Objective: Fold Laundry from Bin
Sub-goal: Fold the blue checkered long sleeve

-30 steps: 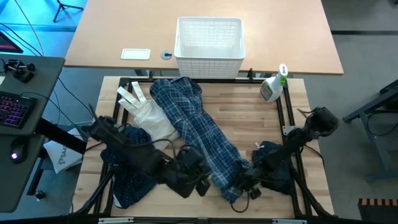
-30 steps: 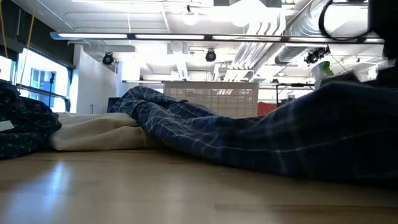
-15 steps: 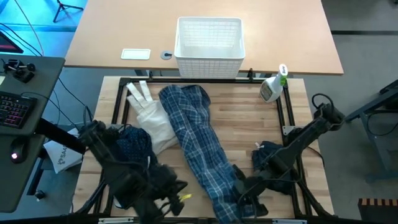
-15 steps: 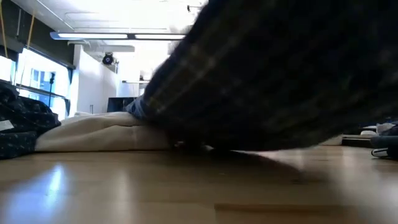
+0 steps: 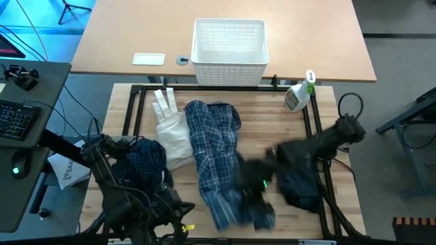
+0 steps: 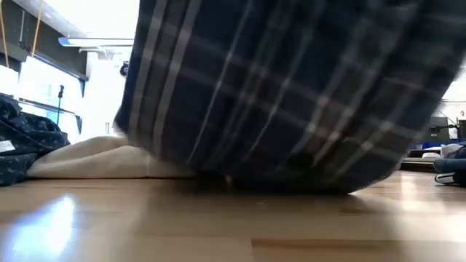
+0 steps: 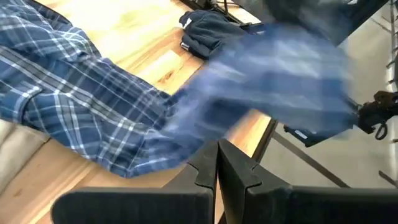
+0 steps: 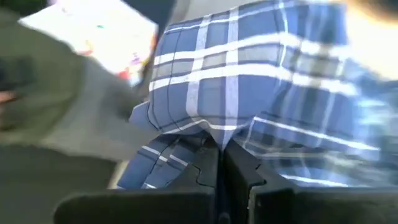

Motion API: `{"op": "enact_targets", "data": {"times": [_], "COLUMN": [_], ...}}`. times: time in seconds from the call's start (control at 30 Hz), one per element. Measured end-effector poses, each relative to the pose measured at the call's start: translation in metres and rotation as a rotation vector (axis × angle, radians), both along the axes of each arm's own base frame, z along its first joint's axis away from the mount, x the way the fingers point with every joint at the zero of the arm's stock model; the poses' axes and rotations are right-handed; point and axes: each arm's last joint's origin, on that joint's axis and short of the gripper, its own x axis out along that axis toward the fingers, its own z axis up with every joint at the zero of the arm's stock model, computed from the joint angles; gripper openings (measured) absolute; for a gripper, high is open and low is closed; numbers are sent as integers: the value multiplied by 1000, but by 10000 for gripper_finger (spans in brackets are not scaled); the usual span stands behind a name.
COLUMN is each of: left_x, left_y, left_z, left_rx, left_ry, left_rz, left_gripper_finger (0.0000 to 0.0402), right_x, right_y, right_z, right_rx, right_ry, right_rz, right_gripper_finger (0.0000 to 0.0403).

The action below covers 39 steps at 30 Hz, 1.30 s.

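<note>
The blue-and-white plaid shirt [image 5: 212,160] is lying stretched across the middle of the bench [image 5: 266,122] in the high view, running from just below the bin [image 5: 229,51] down toward the lower centre of the frame. The bin is sitting at the upper centre, on the tan surface behind the bench, with nothing showing inside it. The right end effector [image 5: 253,185] is showing as a dark blur at the lower centre-right, over the shirt's lower end; in the right wrist view its fingers [image 8: 205,171] are pressed together on a fold of plaid cloth, so it is gripping the shirt. The left end effector [image 7: 217,165] is hanging at the lower left of the high view, closed with its fingers meeting and nothing between them, the plaid cloth lying on the bench beyond it. A navy shirt with tiny white dots [image 5: 143,158] is bunched at the left, touching a cream-white cloth bag [image 5: 170,129] that is lying just beside the plaid shirt. A plain dark navy piece [image 5: 300,185] is lying at the lower right. A spray bottle [image 5: 298,95] is standing at the bench's upper right corner. In the low view, plaid cloth is filling most of the frame, raised above the wood.
</note>
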Motion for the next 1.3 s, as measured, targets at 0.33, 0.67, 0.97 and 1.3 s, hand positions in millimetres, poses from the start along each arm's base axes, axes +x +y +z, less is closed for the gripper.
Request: {"op": "enact_targets", "data": {"times": [0.33, 0.67, 0.97, 1.3], "left_x": [-18, -38, -33, -37], "left_y": [48, 145, 177, 191], "left_z": [42, 93, 91, 94], "left_rx": [35, 102, 108, 113], "left_ry": [-65, -103, -13, 65], "left_rz": [77, 252, 334, 283], "left_gripper_finger": [0, 0, 0, 0], "right_x": [29, 85, 103, 87], "right_y": [-197, -320, -364, -377], "right_z": [33, -39, -101, -64], "right_rx": [-317, -510, -568, -475], "right_ry": [-212, -360, -269, -177], "right_rz": [-300, -411, -491, -707], "right_gripper_finger": [0, 0, 30, 206]}}
